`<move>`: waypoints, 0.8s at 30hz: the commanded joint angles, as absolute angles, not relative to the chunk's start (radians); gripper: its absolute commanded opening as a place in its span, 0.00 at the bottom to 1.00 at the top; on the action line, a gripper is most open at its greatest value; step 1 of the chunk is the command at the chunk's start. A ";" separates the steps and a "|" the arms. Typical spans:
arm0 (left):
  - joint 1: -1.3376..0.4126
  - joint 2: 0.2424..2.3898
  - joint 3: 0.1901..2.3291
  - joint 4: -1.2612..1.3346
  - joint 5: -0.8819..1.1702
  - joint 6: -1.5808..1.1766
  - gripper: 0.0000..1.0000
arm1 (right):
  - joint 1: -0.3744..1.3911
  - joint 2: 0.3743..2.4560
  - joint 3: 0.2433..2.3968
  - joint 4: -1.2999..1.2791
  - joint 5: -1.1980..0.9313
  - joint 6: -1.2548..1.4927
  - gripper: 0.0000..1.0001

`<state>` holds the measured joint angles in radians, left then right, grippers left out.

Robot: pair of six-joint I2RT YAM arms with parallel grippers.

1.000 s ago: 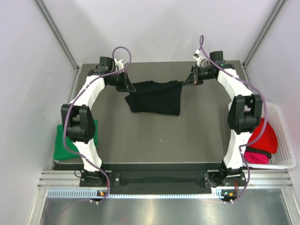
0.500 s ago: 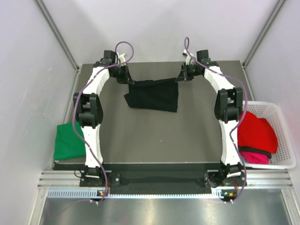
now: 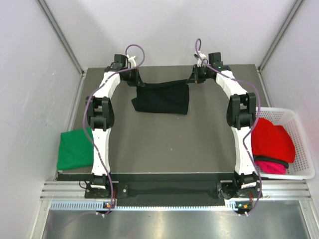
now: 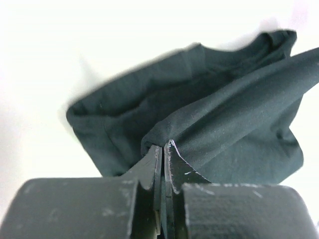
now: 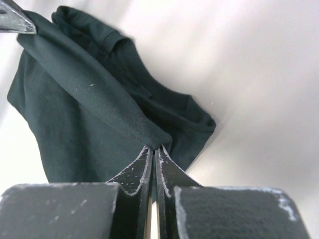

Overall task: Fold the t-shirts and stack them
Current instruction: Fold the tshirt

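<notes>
Pinching the black shirt [image 3: 162, 99] by the two far corners, I have both pincers clamped shut on cloth: my left pincer [image 3: 138, 84] bites the corner toward eleven o'clock on the table [image 3: 164, 149], and my right pincer [image 3: 191, 81] bites the corner toward one o'clock. Between them the shirt's far edge runs stretched, dipping a little in the middle. The rest spreads toward me as a dark, wide, oblong shape around twelve o'clock on the tabletop. Whether its near edge rests flat on the surface I cannot tell. From my left wrist I see the fingertips [image 4: 149, 167] pressed together, with a ridge of fabric drawn out of them toward two o'clock in that view. My right wrist shows the same: tips closed, and a taut band of cloth leading off toward ten o'clock. The green shirt [image 3: 74, 148] lies on the table's near left corner at eight o'clock, beside my left arm. At four o'clock the white basket [image 3: 299, 122] holds the red shirt [image 3: 271, 137] on top of the pink one [image 3: 271, 165].
</notes>
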<state>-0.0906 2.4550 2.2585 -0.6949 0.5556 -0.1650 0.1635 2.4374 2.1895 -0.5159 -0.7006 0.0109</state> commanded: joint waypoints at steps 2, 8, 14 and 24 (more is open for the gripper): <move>-0.074 2.502 2.347 -0.540 0.514 -0.149 0.00 | 0.163 2.474 2.256 -0.446 -0.663 0.034 0.00; -0.084 2.534 2.417 -0.463 0.367 -0.198 0.69 | 0.181 2.525 2.341 -0.465 -0.583 0.008 0.29; -0.077 2.354 2.320 -0.470 0.279 -0.212 0.78 | 0.192 2.428 2.346 -0.515 -0.587 -0.049 0.42; 0.043 2.244 2.020 -0.391 0.599 -0.299 0.86 | 0.224 2.358 2.146 -0.453 -0.840 0.032 0.43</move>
<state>0.0158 2.2688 2.0502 -0.4255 0.4828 -0.2798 0.1925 2.3898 2.1788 -0.4858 -0.7357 0.0048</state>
